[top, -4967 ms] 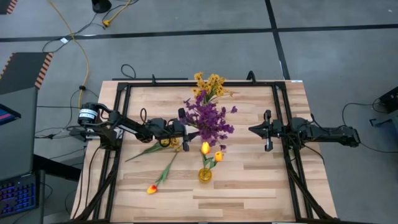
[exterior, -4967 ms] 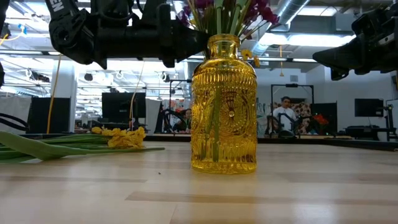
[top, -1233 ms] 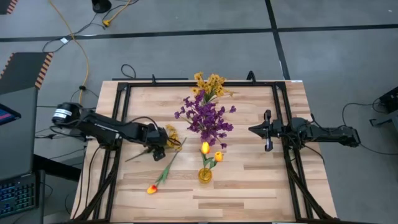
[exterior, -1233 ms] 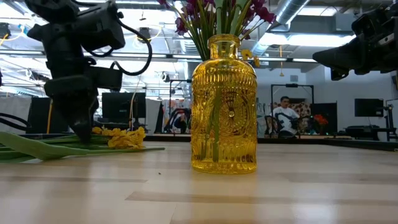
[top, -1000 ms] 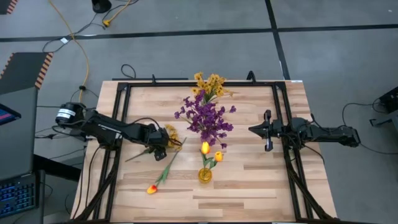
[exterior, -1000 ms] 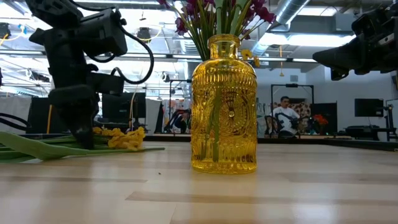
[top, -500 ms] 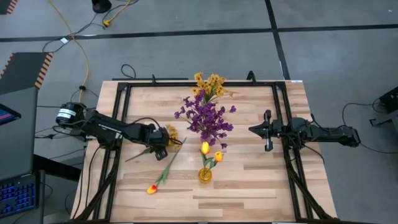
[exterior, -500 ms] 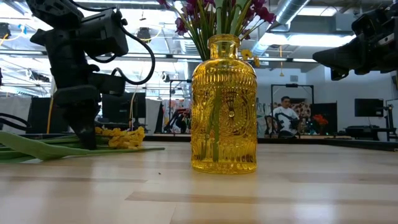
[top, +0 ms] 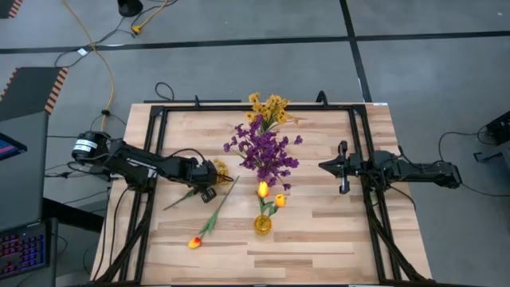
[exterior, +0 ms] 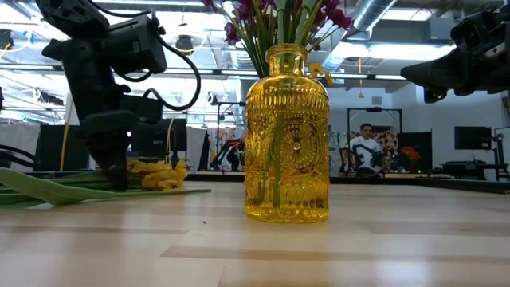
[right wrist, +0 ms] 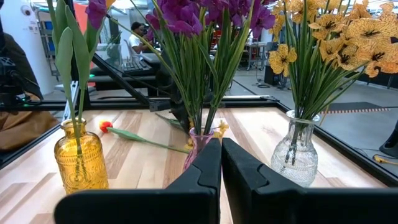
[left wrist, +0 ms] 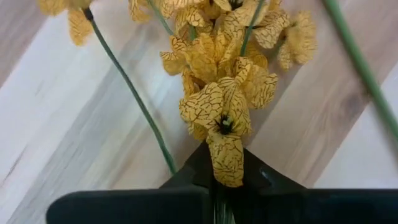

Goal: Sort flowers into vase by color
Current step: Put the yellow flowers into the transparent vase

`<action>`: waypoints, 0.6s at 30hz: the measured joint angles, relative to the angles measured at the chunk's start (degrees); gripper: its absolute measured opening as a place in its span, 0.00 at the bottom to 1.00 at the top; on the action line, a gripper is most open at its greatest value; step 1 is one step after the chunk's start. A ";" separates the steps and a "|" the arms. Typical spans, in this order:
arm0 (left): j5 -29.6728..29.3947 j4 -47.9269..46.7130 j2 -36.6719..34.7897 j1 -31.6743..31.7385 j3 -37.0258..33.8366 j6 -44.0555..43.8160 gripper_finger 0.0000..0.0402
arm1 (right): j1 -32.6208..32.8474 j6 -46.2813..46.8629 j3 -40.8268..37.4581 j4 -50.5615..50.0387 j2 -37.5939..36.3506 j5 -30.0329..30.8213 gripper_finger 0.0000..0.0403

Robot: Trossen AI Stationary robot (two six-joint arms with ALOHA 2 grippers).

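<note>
Gripping the yellow clustered flower (top: 217,171) just behind its blooms, the left pincer (top: 209,183) is clamped on the stem low over the bench (top: 319,231). Lifted from there, the long stem could swing and droop (most of it trails free), snagging the loose tulip (top: 209,222) lying beside it or slipping from the thin pinch. Its long axis runs diagonally, blooms towards the purple flowers (top: 263,151), stem tail pointing to the bench's left front. The right pincer (top: 322,167) waits closed and empty at the right.
</note>
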 joint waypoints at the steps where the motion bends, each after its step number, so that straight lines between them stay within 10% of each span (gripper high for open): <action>1: -0.35 0.71 0.01 0.20 0.00 -0.02 0.02 | 0.02 -0.02 0.01 0.02 0.02 0.00 0.11; 18: -1.89 5.53 -8.22 5.86 -0.02 3.50 0.00 | 0.01 0.00 0.00 0.02 0.00 0.00 0.11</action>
